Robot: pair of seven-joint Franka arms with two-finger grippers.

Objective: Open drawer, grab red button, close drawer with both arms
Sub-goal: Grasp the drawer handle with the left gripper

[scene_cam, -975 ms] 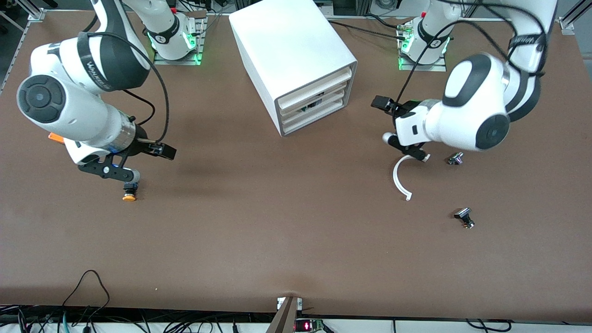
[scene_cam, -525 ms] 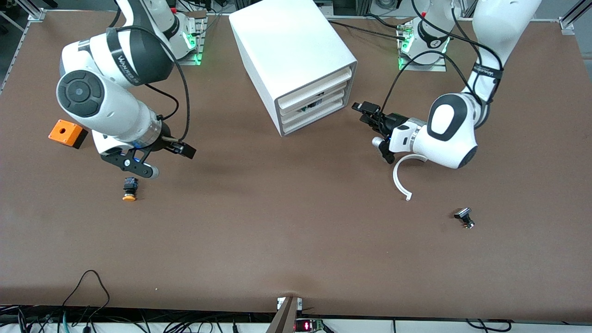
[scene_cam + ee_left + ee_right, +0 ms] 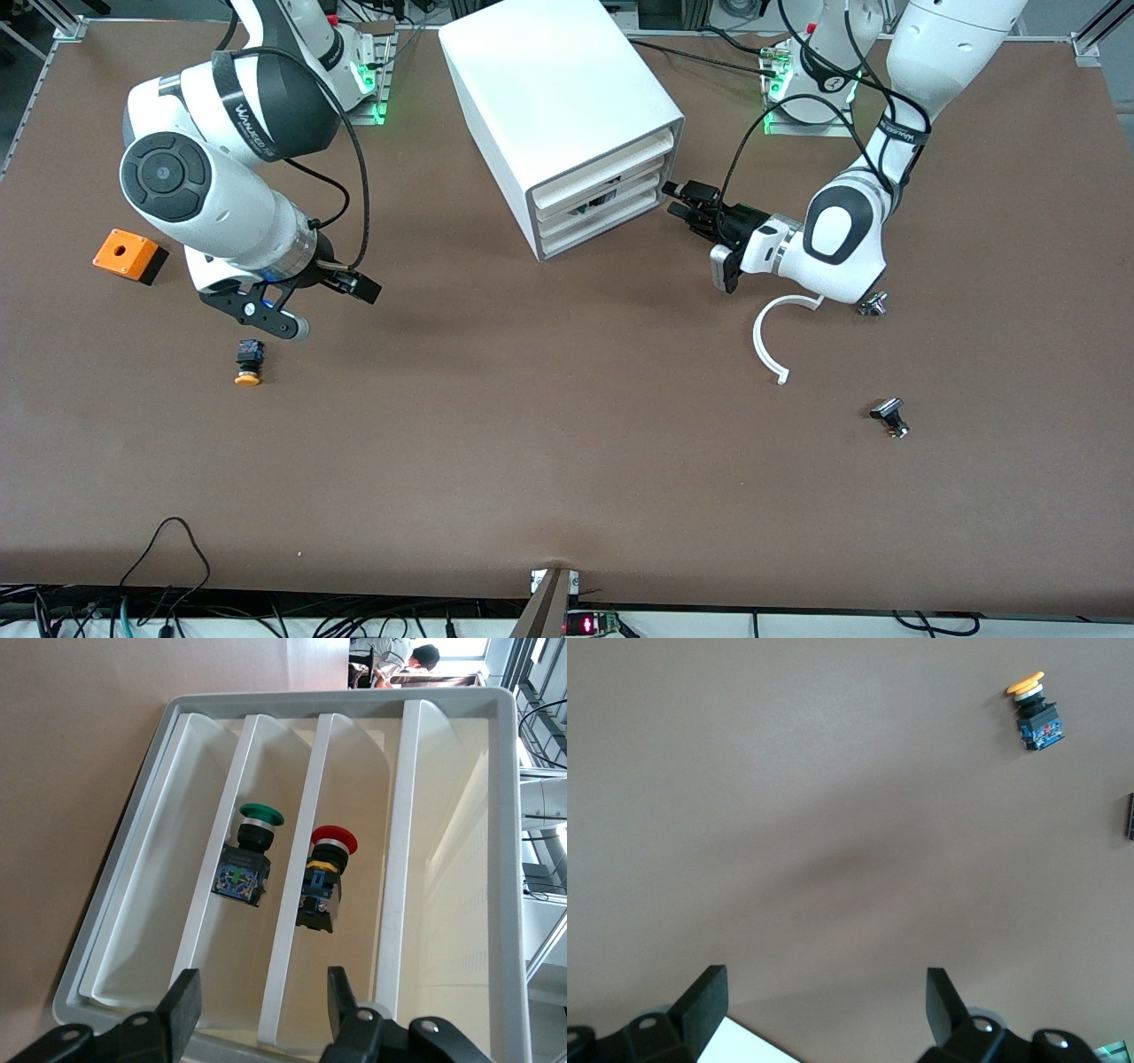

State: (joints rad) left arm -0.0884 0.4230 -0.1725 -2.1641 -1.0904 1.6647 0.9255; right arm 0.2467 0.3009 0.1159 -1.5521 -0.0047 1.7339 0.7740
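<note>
The white drawer cabinet (image 3: 567, 115) stands between the arms' bases, and none of its drawers sticks out. In the left wrist view I look into its front (image 3: 443, 904), split by white dividers. The red-capped button (image 3: 330, 870) lies on its side in one level. My left gripper (image 3: 680, 206) hovers just in front of the cabinet, open and empty (image 3: 261, 1005), its fingers either side of a divider. My right gripper (image 3: 252, 317) is open and empty (image 3: 828, 997) over bare table, close to the orange-yellow button.
A green-capped button (image 3: 251, 855) lies in the level beside the red one. The orange-yellow button (image 3: 248, 363) (image 3: 1034, 709) and an orange box with a hole (image 3: 130, 255) lie toward the right arm's end. A white curved piece (image 3: 764, 355) and two small dark parts (image 3: 889, 416) (image 3: 873, 305) lie toward the left arm's end.
My left gripper has swung in toward the cabinet front and lowered. My right arm has moved toward the table's middle, uncovering the orange box. Both grippers stay open.
</note>
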